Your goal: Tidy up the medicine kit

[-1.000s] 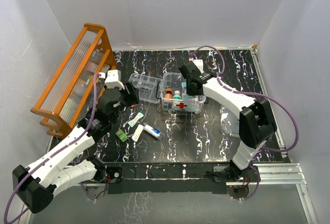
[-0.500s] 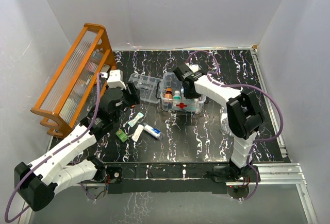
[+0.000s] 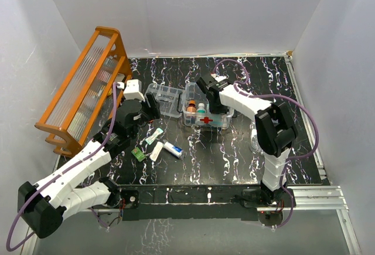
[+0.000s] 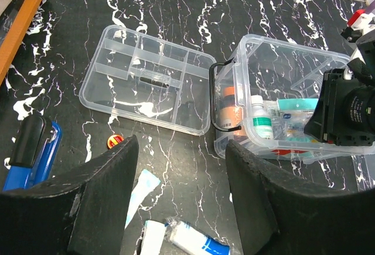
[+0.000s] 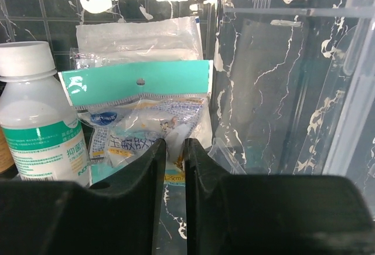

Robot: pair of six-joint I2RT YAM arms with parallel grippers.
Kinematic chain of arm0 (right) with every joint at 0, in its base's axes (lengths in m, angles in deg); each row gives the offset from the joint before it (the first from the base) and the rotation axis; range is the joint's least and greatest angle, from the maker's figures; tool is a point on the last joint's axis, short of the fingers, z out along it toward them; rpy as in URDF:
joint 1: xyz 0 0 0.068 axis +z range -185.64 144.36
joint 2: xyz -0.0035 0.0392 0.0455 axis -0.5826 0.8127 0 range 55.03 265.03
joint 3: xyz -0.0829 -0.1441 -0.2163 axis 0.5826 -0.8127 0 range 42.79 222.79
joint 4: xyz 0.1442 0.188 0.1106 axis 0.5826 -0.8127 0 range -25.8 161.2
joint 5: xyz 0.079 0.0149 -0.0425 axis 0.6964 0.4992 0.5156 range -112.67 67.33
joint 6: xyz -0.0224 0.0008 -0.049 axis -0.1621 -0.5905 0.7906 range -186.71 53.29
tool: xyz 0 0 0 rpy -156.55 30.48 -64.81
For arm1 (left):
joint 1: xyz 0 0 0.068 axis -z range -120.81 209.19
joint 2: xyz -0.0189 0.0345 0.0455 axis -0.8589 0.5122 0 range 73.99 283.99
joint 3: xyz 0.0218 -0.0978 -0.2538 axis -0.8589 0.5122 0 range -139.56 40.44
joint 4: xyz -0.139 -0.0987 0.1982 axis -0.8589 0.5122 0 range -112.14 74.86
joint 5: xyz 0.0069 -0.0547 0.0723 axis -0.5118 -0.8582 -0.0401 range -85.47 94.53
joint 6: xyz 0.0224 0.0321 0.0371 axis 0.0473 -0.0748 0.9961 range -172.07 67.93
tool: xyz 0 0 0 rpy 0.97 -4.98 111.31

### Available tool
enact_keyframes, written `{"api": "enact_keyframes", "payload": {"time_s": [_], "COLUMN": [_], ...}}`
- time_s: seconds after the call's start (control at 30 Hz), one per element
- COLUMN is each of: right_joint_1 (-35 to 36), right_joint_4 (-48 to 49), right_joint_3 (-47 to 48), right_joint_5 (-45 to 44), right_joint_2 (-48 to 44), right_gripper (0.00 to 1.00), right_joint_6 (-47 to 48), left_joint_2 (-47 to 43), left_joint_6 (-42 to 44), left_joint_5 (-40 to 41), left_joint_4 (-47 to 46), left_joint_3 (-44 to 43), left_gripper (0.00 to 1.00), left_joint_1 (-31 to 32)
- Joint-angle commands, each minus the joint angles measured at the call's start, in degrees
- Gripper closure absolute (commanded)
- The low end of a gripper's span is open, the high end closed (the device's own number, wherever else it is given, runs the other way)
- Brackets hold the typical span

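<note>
1. Since a second ago the right arm has folded. Its elbow was stretched out to the right and now stands closer in and more upright. The right fingers (image 5: 159, 161) have moved lower over the clear rectangular plastic box with a red cross (image 3: 206, 120).
2. The left arm has barely shifted (its wrist is a touch further forward). The things on the black marbled bench (image 3: 234, 149) lie as before.
3. The right forearm reaches in from the raised elbow, wrist tipped down, fingers inside the box. They are almost closed, with only a thin slit between them, and grip nothing. Just beyond their tips lies a teal-headed clear plastic packet (image 5: 140, 108). To their left stands a white plastic bottle with a green label (image 5: 35, 120).
4. The left arm stretches diagonally from its base, wrist tilted down above the bench. The left fingers (image 4: 111, 190) are spread wide and empty. Ahead-left of them lies a shallow clear divided tray (image 4: 146, 79), and ahead-right the box. Between their tips lies a white-and-blue tube (image 4: 187, 237).
5. The box stands mid-bench, just beside the tray.
</note>
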Motion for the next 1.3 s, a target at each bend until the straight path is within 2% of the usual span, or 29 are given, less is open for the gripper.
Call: {"api": "enact_keyframes", "payload": {"time_s": [0.0,0.17,0.43,0.77,1.07,1.17,1.27], "right_joint_1": [0.05,0.03,0.05,1.21,12.76,17.37,20.47], "right_joint_4": [-0.14,0.44,1.36,18.95,27.74,29.71,32.50], "right_joint_3": [3.01,4.02,3.80,-14.32,-25.34,-27.38,-28.07], "right_joint_5": [-1.13,-0.95,1.65,19.11,18.73,16.08,15.61], "right_joint_2": [-0.80,-4.36,-12.76,-31.60,-36.73,-35.08,-31.57], "right_gripper": [0.81,0.71,0.64,0.47,0.41,0.39,0.37], "right_joint_6": [-1.03,-0.60,0.87,5.03,3.01,2.60,2.78], "left_joint_2": [-0.51,-0.63,0.06,2.69,5.92,6.35,2.94], "left_joint_6": [-0.25,-0.78,-1.02,-2.32,-10.47,-12.87,-14.05], "left_joint_5": [1.14,1.66,1.39,-3.73,-4.78,-3.46,0.48], "left_joint_4": [-1.15,-0.83,-0.20,3.32,13.48,16.17,16.00], "left_joint_3": [-0.34,-0.42,-0.94,-2.39,0.15,-0.23,-0.48], "left_gripper": [0.40,0.39,0.39,0.36,0.27,0.26,0.26], "left_joint_1": [-0.25,-0.29,-0.26,-0.26,-0.61,-1.66,-2.82]}}
